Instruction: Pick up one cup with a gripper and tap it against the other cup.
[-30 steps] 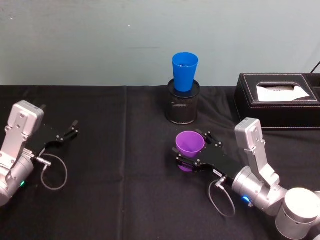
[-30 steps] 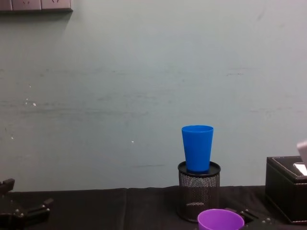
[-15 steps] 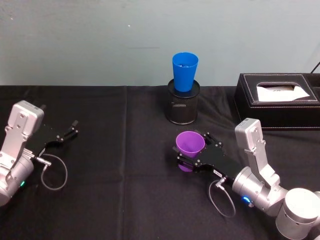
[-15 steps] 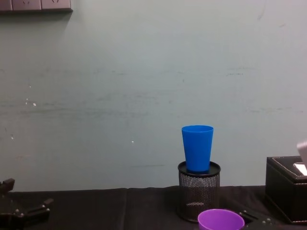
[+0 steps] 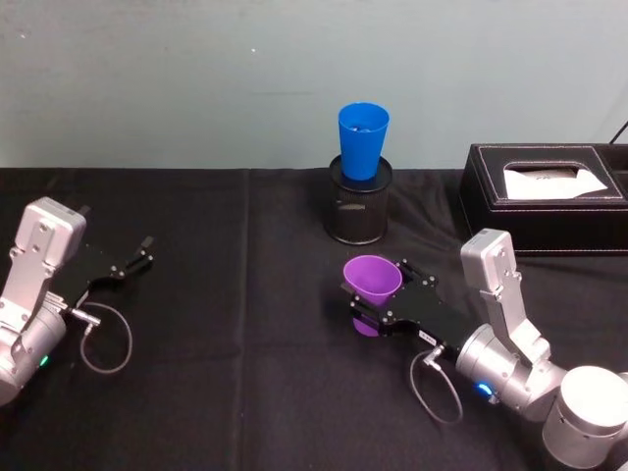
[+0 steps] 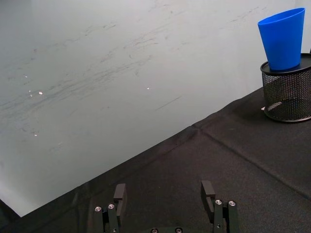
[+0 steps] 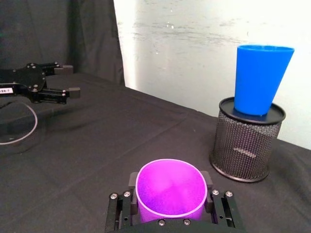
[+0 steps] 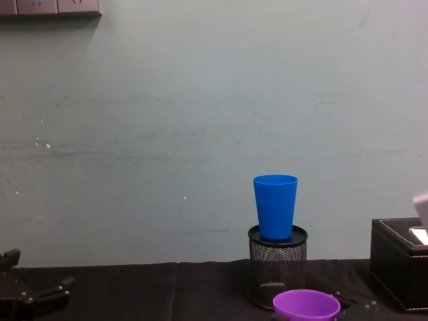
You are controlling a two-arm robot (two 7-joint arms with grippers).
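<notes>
Gripping purple cup (image 5: 372,283) (upright) is the right hand (image 5: 379,293).

Lab setup — black-draped table (image 5: 245,392), bare pale wall (image 5: 196,78)

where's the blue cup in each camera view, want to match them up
Head view: blue cup upper middle.
Left wrist view: blue cup far off across the table.
Right wrist view: blue cup beyond the purple cup.
Chest view: blue cup right of centre, lower half.
Shared landmark: black mesh pen holder under it.
</notes>
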